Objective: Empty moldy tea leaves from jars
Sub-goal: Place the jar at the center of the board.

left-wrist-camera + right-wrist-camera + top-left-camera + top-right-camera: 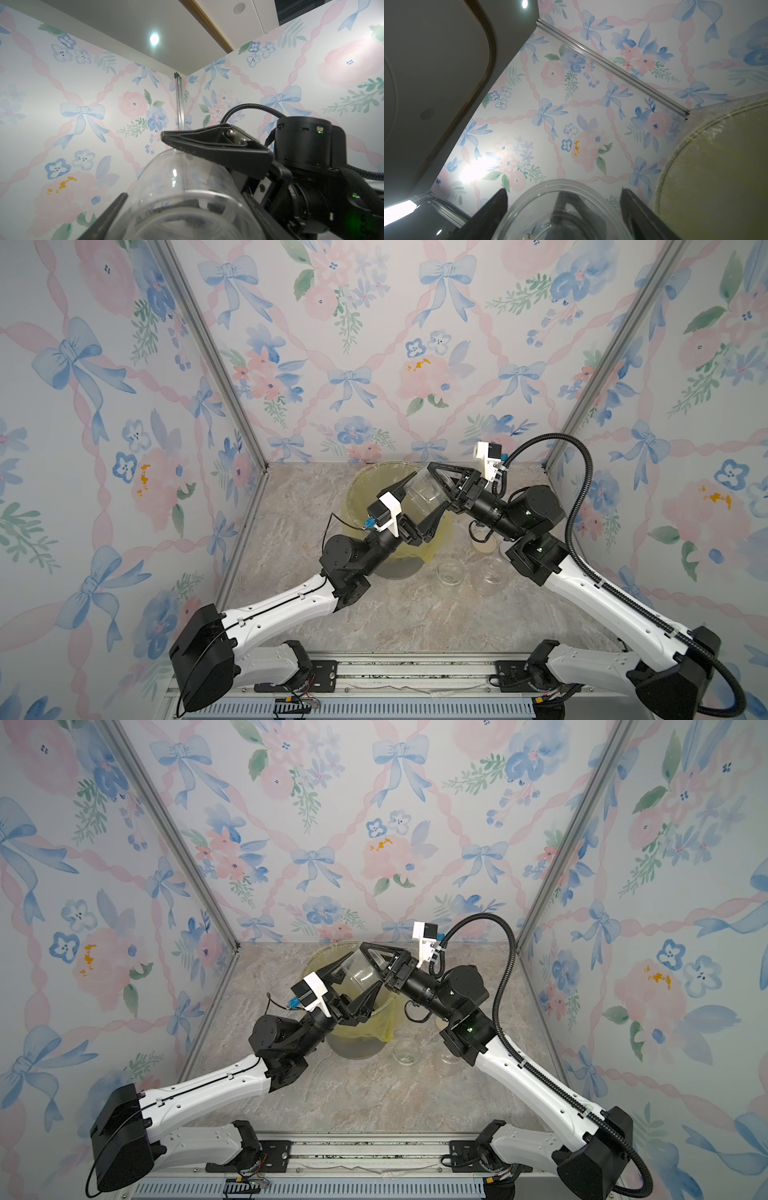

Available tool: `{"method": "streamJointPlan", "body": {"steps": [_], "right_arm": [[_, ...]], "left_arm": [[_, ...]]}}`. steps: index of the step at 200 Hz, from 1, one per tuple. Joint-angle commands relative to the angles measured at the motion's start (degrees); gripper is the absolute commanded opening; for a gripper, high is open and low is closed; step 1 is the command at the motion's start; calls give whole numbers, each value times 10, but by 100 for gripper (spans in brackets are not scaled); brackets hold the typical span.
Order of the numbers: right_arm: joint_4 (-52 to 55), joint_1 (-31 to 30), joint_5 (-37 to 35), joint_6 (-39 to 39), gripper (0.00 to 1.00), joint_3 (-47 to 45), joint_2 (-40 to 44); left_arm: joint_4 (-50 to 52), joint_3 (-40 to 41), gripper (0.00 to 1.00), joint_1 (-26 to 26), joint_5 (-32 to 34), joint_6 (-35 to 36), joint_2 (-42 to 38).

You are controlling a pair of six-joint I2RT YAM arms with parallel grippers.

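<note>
A clear jar (420, 494) (360, 973) hangs tilted over the yellow-lined bin (354, 499). My left gripper (428, 495) (187, 220) is shut on it from the front left. My right gripper (439, 488) (562, 207) comes in from the right and straddles the same jar (560, 209). One of its fingers (207, 143) lies against the jar's wall (176, 178). Two more clear jars (450, 571) (487, 572) stand on the table to the right of the bin. The moldy tea leaves are out of view.
A flat tan round lid (484, 546) lies under the right arm, behind the two standing jars. The bin's (716, 166) yellow bag hangs over its front rim. Papered walls close in the marble table (415, 614) on three sides.
</note>
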State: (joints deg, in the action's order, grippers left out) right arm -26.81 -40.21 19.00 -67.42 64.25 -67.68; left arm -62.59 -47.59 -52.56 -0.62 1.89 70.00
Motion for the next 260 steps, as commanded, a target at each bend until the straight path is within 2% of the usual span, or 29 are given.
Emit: {"method": "streamJointPlan", "body": {"steps": [1, 19, 80, 106, 124, 147, 165, 193, 226, 260], "right_arm": [[3, -1, 1, 19, 76, -2, 18], [10, 4, 9, 22, 76, 4, 16], [57, 54, 59, 36, 75, 33, 18], [96, 86, 93, 62, 75, 37, 28], [149, 100, 99, 113, 75, 36, 47], [236, 94, 65, 217, 75, 31, 86], [315, 76, 8, 311, 74, 23, 121], [412, 32, -83, 450, 74, -5, 178], [471, -28, -154, 524, 74, -62, 234], [466, -112, -232, 568, 74, -134, 257]], "left_arm": [[2, -16, 75, 2, 0, 24, -2], [13, -16, 98, 1, 12, 35, -7], [100, -19, 98, 3, 40, 71, -72], [188, -24, 98, 8, 80, 63, -128], [269, -36, 98, 28, 120, 30, -162], [383, -54, 98, 78, 149, -41, -193], [463, -64, 98, 117, 160, -88, -212], [555, -71, 98, 146, 153, -106, -248], [652, -88, 98, 158, 158, -96, -264], [721, -82, 98, 163, 176, -100, -261]]}}
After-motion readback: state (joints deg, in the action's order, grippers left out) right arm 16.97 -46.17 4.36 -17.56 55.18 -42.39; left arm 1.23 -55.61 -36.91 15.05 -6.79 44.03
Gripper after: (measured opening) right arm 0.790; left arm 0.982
